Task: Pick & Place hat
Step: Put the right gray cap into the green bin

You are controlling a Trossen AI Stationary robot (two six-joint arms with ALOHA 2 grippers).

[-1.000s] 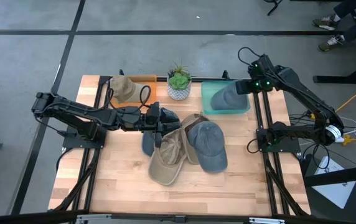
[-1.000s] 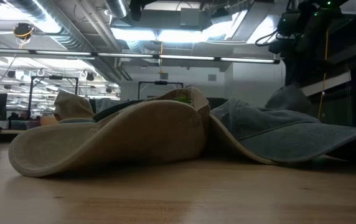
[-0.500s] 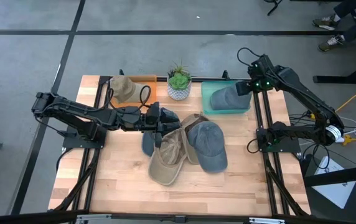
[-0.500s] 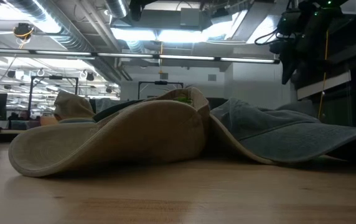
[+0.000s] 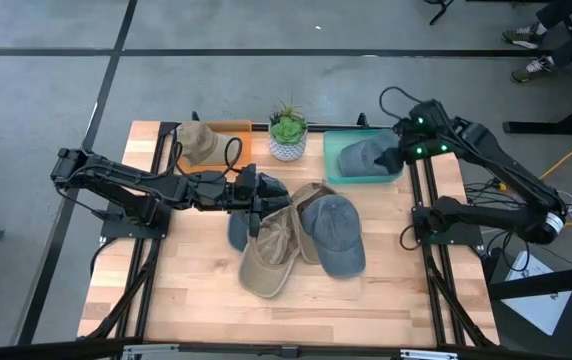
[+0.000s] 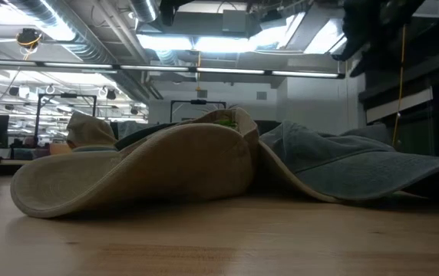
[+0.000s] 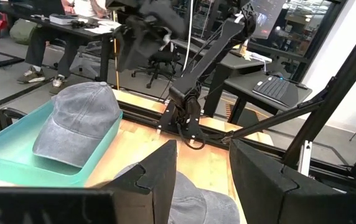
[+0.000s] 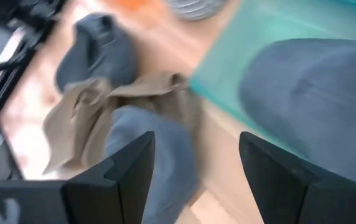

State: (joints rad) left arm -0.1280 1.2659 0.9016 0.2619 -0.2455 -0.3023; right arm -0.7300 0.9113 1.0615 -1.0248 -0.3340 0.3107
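A grey hat (image 5: pixel 361 155) lies in the teal tray (image 5: pixel 334 172) at the far right, crown up, and also shows in the left wrist view as the grey hat (image 7: pixel 78 124). My right gripper (image 5: pixel 392 158) hovers open at the hat's right side, nothing between its fingers (image 8: pixel 128 171). A pile at the table's middle holds two tan hats (image 5: pixel 271 252), a blue-grey hat (image 5: pixel 338 235) and a dark blue hat (image 5: pixel 237 233). My left gripper (image 5: pixel 264 197) stands open above the pile's far left part, holding nothing.
A potted plant (image 5: pixel 287 135) stands at the far edge between the teal tray and an orange tray (image 5: pixel 236 128) that holds another tan hat (image 5: pixel 198 142). Bare wood lies along the near edge (image 5: pixel 266 320). The right arm's frame (image 7: pixel 190 106) stands to the right of the teal tray.
My right gripper has let go of the grey hat, which hung under it in the low view and now rests in the teal tray. It has then risen a little, drawn toward the table's near edge, and turned to face the pile.
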